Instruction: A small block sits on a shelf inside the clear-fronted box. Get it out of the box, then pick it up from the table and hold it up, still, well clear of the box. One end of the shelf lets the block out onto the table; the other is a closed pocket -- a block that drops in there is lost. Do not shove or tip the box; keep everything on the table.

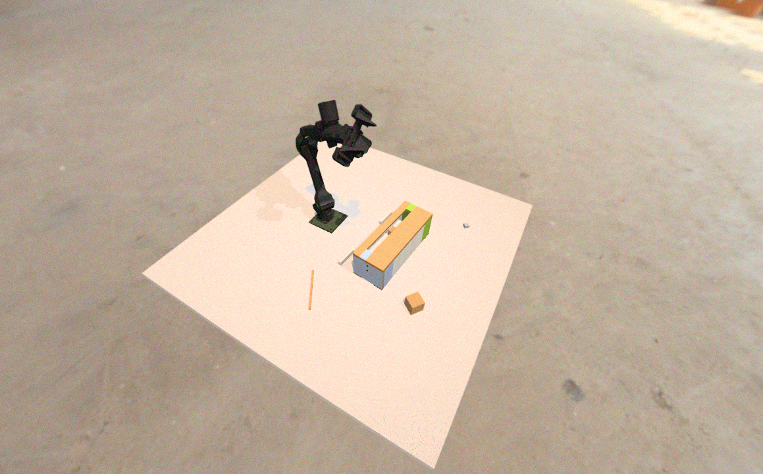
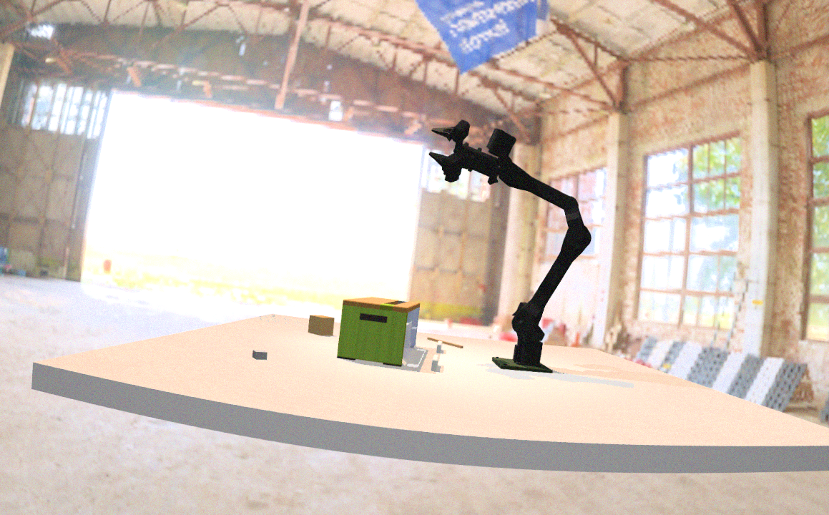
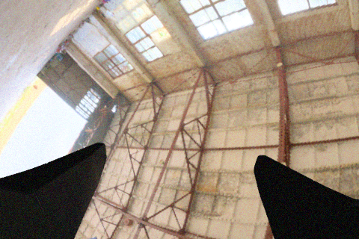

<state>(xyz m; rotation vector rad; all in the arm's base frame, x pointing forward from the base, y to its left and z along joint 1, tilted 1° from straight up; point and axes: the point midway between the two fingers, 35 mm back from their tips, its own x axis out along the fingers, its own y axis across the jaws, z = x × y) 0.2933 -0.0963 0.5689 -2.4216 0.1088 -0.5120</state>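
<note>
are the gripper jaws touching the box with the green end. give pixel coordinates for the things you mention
Apart. The exterior view shows the gripper [image 1: 360, 136] [image 2: 439, 144] [image 3: 182, 160] high above the box [image 1: 400, 240] [image 2: 371, 339], with open background between them.

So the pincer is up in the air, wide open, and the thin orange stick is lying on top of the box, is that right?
Not quite: the top view shows the thin orange stick lying on the table, apart from the box. The pincer is indeed raised and wide open.
</note>
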